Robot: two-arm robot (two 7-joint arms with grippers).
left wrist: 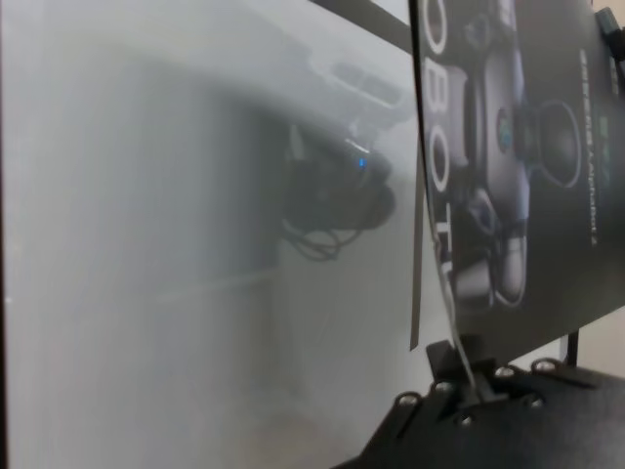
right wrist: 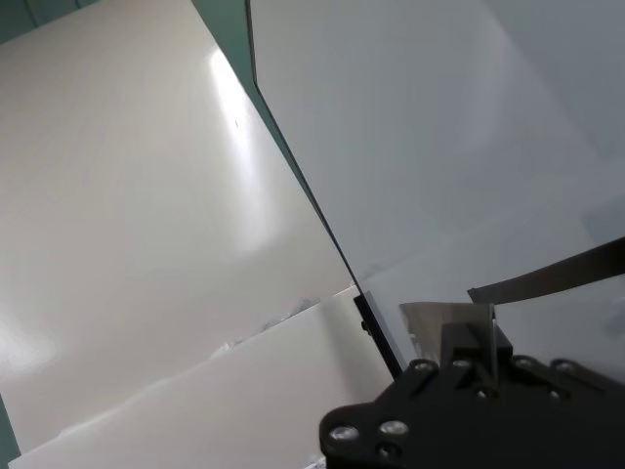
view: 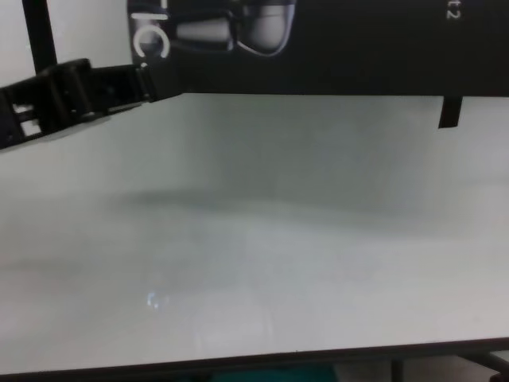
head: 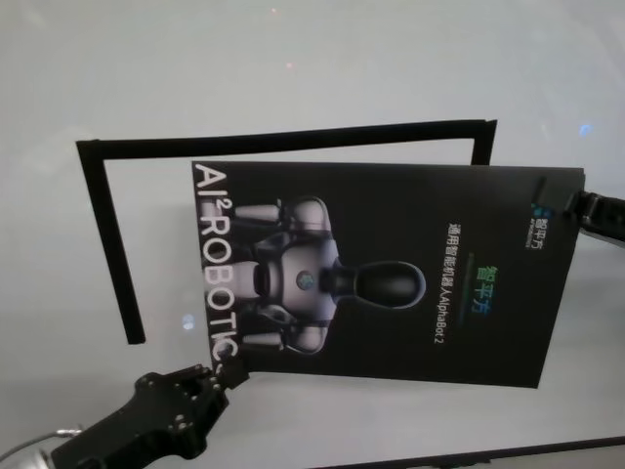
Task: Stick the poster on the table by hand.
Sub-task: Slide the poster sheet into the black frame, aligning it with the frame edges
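Nearest our head camera, our left hand [head: 232, 372], a black mechanical gripper of chunky jointed segments, pinches the near-left corner of the poster by the "ROBOTIC" lettering, its fingers clamped on the sheet's edge.

Beneath everything spreads the wide, plain white, slightly glossy table [head: 322, 59], its thin dark near edge showing in our chest view, where the sheet casts a soft shadow on the surface. We judge from that shadow that the sheet is held above the tabletop, not yet laid flat.

Next in size, the large black glossy rectangular poster [head: 410, 264], printed with white lettering and a grey-white robot, hangs stretched between our two hands, printed face up. Behind and to its left lie narrow black strips [head: 107, 234] forming an open frame on the table; the poster overlaps that frame only partly and sits shifted toward our right.

Smallest in view, our right hand [head: 576, 202] grips the far-right corner, closed on the poster's edge as our right wrist view confirms.

By our reading, the lift and carry are done. Left to do: line the sheet up with the strips, lower it, press it down and release.
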